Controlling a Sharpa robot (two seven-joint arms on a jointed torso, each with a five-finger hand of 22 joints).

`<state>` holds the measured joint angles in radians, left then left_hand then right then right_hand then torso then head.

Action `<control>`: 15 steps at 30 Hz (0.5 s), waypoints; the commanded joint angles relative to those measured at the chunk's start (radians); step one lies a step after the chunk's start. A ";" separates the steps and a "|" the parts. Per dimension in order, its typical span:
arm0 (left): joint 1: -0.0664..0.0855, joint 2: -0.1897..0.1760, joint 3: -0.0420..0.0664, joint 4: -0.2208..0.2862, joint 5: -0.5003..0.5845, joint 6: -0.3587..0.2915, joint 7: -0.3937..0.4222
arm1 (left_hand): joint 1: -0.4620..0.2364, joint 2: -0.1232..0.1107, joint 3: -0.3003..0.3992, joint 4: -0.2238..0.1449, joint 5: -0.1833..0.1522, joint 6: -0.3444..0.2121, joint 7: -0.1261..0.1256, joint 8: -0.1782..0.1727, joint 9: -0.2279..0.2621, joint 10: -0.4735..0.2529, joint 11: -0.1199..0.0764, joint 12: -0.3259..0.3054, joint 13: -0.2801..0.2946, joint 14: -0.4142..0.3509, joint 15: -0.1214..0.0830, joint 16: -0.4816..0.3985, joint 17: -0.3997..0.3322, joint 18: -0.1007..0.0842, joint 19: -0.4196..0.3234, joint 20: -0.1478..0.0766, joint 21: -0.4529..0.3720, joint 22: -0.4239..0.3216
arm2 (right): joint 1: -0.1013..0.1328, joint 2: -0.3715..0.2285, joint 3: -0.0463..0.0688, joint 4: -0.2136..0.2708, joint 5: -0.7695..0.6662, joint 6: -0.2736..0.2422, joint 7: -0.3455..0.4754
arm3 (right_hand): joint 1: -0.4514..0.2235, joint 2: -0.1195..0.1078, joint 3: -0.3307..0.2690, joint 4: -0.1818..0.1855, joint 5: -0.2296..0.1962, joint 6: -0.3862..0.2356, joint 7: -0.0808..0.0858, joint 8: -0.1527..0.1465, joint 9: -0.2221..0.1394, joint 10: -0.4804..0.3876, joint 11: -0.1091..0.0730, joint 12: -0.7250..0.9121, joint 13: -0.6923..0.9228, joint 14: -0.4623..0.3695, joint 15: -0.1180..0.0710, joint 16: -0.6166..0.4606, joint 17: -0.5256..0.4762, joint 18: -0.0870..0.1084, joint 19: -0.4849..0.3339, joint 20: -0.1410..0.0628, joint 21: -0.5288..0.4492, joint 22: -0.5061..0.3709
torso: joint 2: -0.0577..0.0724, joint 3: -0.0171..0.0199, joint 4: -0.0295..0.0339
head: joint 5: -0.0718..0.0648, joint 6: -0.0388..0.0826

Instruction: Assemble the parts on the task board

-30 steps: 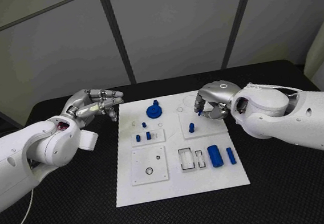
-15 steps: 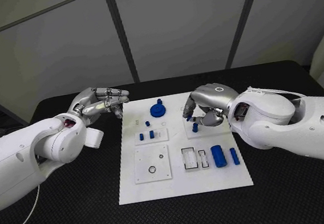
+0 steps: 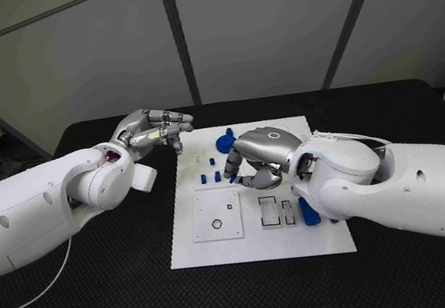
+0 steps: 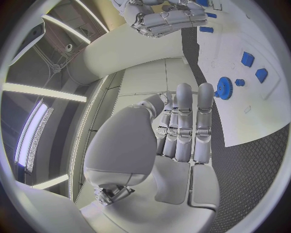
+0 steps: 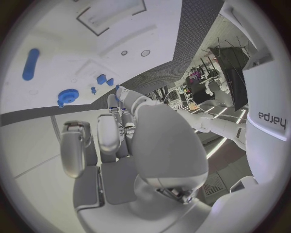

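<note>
The white task board lies mid-table. My right hand hangs well above its middle, fingers curled down; a blue bit shows at the fingertips, and I cannot tell if it is held. My left hand hovers off the board's far left corner, fingers curled in on nothing. A blue gear stands at the far edge, with small blue pieces nearer. A blue cylinder lies beside my right arm. The left wrist view shows the left hand, the gear and the right hand. The right wrist view shows the right hand, the gear and a blue capsule.
A square tile with a ring and a tile with narrow slots sit on the near half of the board. Black table spreads around it. My right forearm covers the board's right edge.
The camera has shifted. Against the board, my right hand has moved from its far right side toward the middle, over the small pieces. My left hand has stayed by the far left corner.
</note>
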<state>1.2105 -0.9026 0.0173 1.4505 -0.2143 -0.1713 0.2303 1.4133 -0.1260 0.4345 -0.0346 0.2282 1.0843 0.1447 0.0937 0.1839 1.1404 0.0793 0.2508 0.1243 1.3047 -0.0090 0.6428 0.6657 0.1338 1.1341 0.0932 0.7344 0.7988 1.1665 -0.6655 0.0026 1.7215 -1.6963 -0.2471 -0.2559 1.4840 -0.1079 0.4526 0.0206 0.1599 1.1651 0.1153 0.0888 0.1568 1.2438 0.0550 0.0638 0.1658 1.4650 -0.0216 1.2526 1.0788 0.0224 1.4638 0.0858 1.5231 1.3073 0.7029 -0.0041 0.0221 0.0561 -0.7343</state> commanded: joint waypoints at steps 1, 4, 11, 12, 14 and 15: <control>0.001 0.005 0.001 0.005 0.005 0.006 0.005 | -0.002 0.009 -0.002 -0.006 0.004 -0.002 0.006 -0.005 0.000 -0.007 0.001 0.001 0.002 -0.002 0.003 -0.005 -0.002 0.050 -0.004 0.004 -0.007 -0.002 | -0.010 0.022 -0.004 -0.021 0.007 0.031 0.022 | -0.008 0.000 -0.002 -0.007 0.004 0.003 0.002 -0.005 0.001 0.006 -0.001 0.001 -0.001 0.021 -0.008 -0.001 -0.001 -0.006 0.069 -0.007 0.000 0.203 | 0.000 0.0011 -0.0024 | 0.015 -0.008; 0.001 0.008 0.001 0.007 0.005 0.004 0.006 | -0.002 0.009 -0.002 -0.006 0.004 -0.002 0.006 -0.005 0.000 -0.007 0.001 0.001 0.002 -0.002 0.003 -0.005 -0.002 0.050 -0.004 0.004 -0.007 -0.002 | -0.021 0.042 -0.006 -0.040 0.004 0.043 0.021 | -0.008 0.001 -0.001 -0.007 0.004 0.003 0.002 -0.005 0.001 0.006 -0.001 0.000 -0.001 0.021 -0.008 -0.001 -0.002 -0.006 0.069 -0.007 0.000 0.203 | -0.001 0.0014 -0.0021 | 0.018 -0.010; 0.002 0.009 0.001 0.010 0.005 -0.004 0.011 | -0.002 0.009 -0.002 -0.006 0.004 -0.002 0.006 -0.005 0.000 -0.007 0.001 0.001 0.002 -0.002 0.003 -0.005 -0.002 0.050 -0.004 0.004 -0.007 -0.002 | -0.037 0.062 -0.010 -0.063 -0.016 0.066 0.011 | -0.009 0.001 -0.001 -0.008 0.004 0.003 0.003 -0.006 0.002 0.006 0.000 0.000 -0.001 0.020 -0.008 -0.002 -0.003 -0.006 0.069 -0.007 0.000 0.203 | -0.001 0.0015 -0.0028 | 0.028 -0.018; 0.002 0.009 0.001 0.010 0.006 -0.007 0.014 | -0.003 0.009 -0.002 -0.006 0.005 -0.001 0.006 -0.005 0.000 -0.008 0.001 0.001 0.002 -0.002 0.003 -0.006 -0.002 0.050 -0.004 0.004 -0.007 -0.002 | -0.038 0.065 -0.011 -0.065 -0.019 0.069 0.010 | -0.009 0.001 -0.001 -0.008 0.004 0.003 0.003 -0.006 0.002 0.006 0.000 0.000 -0.001 0.020 -0.008 -0.002 -0.003 -0.006 0.069 -0.007 0.000 0.203 | -0.001 0.0016 -0.0027 | 0.029 -0.019; 0.002 0.010 0.001 0.010 0.009 -0.013 0.021 | -0.003 0.009 -0.002 -0.006 0.005 -0.001 0.006 -0.005 0.000 -0.007 0.001 0.002 0.002 -0.002 0.003 -0.006 -0.002 0.050 -0.004 0.004 -0.007 -0.002 | -0.040 0.069 -0.011 -0.069 -0.022 0.077 0.009 | -0.009 0.001 -0.001 -0.009 0.004 0.003 0.003 -0.006 0.002 0.006 0.000 0.000 -0.001 0.020 -0.008 -0.002 -0.003 -0.006 0.069 -0.006 0.000 0.203 | -0.001 0.0018 -0.0024 | 0.031 -0.019; 0.002 0.010 0.001 0.010 0.012 -0.015 0.023 | -0.003 0.009 -0.002 -0.006 0.006 -0.001 0.006 -0.005 0.001 -0.007 0.001 0.002 0.002 -0.002 0.003 -0.006 -0.002 0.050 -0.004 0.004 -0.008 -0.002 | -0.041 0.070 -0.011 -0.070 -0.023 0.081 0.008 | -0.010 0.002 0.000 -0.009 0.004 0.002 0.003 -0.006 0.002 0.005 0.000 0.000 -0.002 0.020 -0.008 -0.002 -0.003 -0.006 0.069 -0.006 0.000 0.203 | -0.001 0.0018 -0.0022 | 0.032 -0.020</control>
<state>1.2109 -0.8943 0.0172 1.4581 -0.2131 -0.1761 0.2314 1.4133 -0.1260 0.4345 -0.0346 0.2294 1.0843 0.1446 0.0937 0.1839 1.1405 0.0793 0.2508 0.1253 1.3047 -0.0090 0.6428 0.6647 0.1336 1.1341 0.0932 0.7305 0.7978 1.1246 -0.5976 -0.0087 1.6519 -1.7022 -0.1969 -0.2490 1.4840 -0.1080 0.4521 0.0156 0.1599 1.1650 0.1153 0.0888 0.1570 1.2438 0.0550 0.0635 0.1629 1.4650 -0.0216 1.2526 1.0769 0.0225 1.4638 0.0859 1.5230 1.3073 0.7021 -0.0027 0.0198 0.0860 -0.7531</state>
